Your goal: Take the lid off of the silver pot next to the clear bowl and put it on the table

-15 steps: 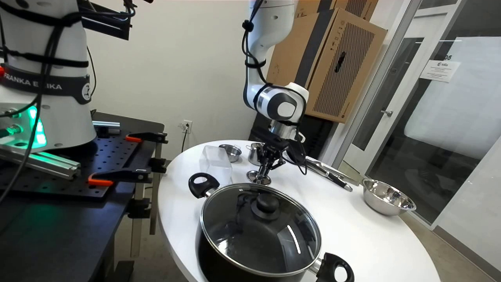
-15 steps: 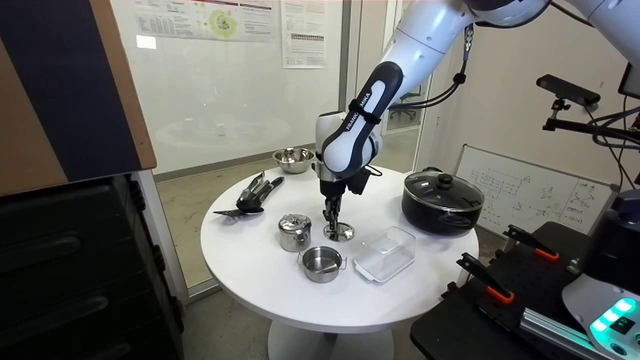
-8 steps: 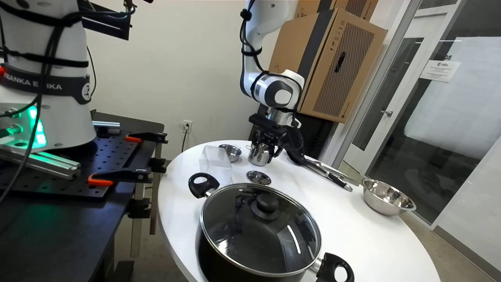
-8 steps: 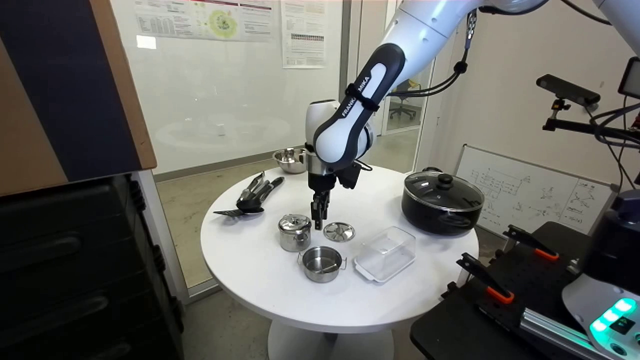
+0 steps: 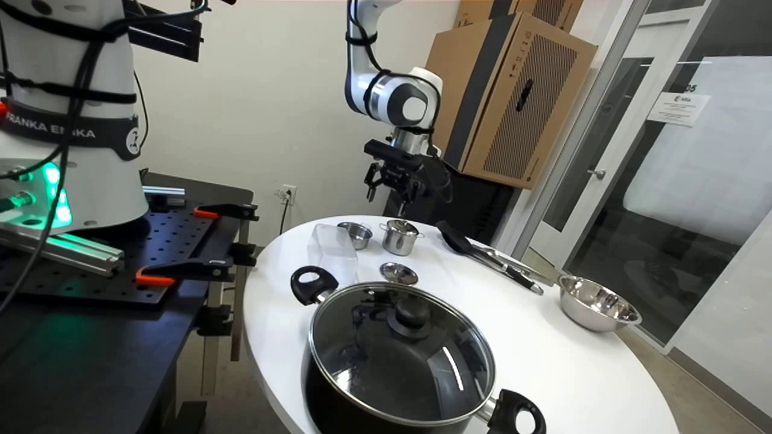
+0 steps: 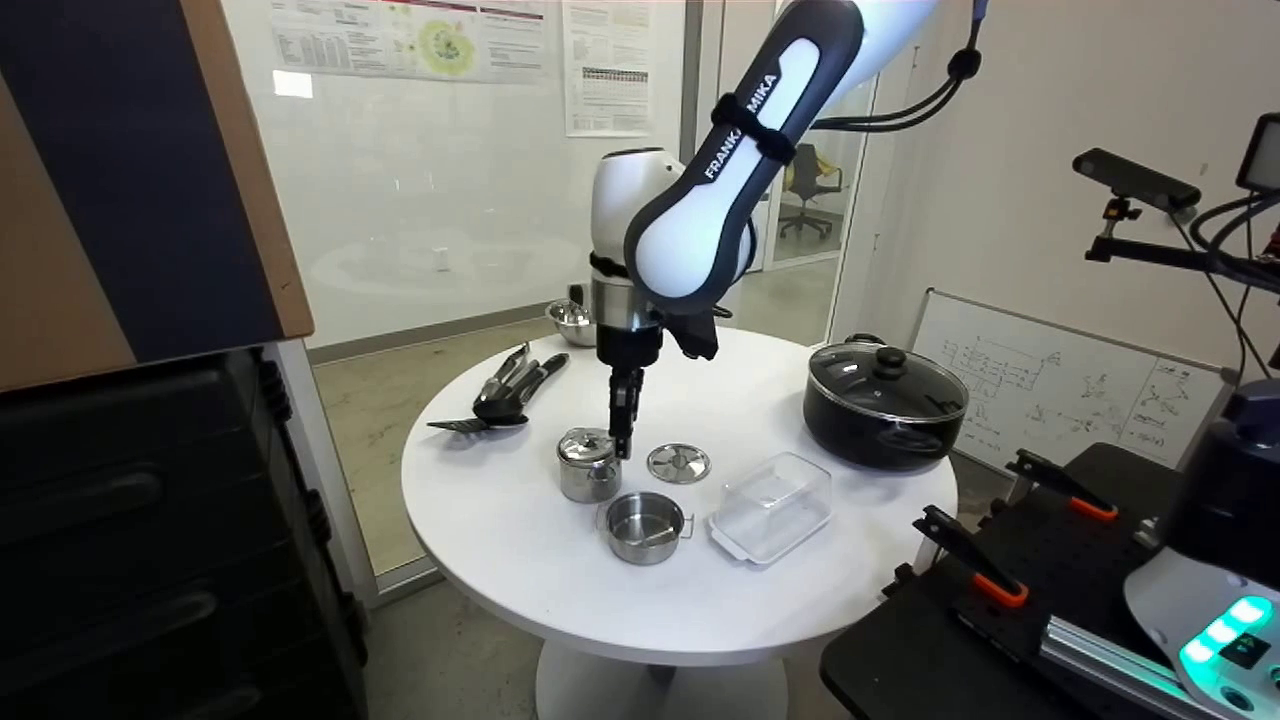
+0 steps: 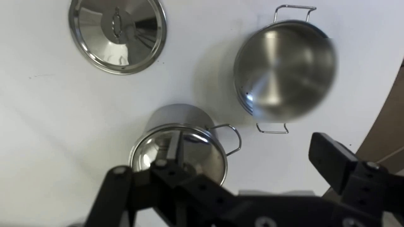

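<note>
A: Silver pot (image 6: pixel 643 535): how do we enter it?
B: One, uncovered, upright, toward the near edge of the tabletop (image 6: pixel 720 615) in an exterior view, just beside the clear container (image 6: pixel 772 507).
A: Loose lid (image 6: pixel 678 464)?
B: One, round, metal, lying flat on the tabletop, farther in from that edge than the silver pot.
A: Fingers (image 7: pixel 329 159)?
B: We record them spread well apart, raised above the tabletop; in the wrist view one overlaps the lidded pot (image 7: pixel 202 154).
A: Remaining stock?
B: In an exterior view we count one black pot (image 6: pixel 870 438) under a glass lid (image 6: pixel 845 380), right edge; one steel bowl (image 6: pixel 568 332), partly hidden by the robot arm (image 6: pixel 690 250), far edge; assorted utensils (image 6: pixel 500 408), toward the left edge.
</note>
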Controlling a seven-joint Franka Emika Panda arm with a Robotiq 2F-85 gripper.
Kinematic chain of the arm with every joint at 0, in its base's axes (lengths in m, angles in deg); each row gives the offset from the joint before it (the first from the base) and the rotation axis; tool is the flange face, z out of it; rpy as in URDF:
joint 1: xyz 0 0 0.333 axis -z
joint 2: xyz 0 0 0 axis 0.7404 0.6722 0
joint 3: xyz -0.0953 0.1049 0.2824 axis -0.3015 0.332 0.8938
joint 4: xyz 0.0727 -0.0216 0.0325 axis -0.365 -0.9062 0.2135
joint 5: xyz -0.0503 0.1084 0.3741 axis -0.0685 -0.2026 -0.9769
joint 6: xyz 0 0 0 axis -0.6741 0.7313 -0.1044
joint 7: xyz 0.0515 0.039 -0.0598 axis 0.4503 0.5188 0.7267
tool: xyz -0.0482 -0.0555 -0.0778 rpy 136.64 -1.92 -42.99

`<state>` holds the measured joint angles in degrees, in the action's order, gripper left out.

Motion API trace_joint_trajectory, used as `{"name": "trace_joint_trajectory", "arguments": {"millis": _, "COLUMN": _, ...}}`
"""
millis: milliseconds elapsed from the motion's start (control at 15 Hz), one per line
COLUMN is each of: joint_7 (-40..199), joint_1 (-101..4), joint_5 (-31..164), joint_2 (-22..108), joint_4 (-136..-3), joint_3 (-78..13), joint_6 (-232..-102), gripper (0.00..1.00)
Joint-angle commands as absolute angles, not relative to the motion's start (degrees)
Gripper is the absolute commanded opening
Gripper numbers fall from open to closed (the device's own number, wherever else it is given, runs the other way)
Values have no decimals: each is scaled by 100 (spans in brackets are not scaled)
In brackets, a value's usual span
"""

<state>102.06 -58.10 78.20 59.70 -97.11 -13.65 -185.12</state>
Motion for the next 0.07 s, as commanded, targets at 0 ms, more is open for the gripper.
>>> {"name": "trace_joint_trajectory", "arguments": {"millis": 0, "joint_7": 10248, "joint_1": -5850, "joint_5": 7761, "joint_2": 5934, "joint_4": -9741, "joint_3": -1407, "joint_6": -18508, "gripper": 100}}
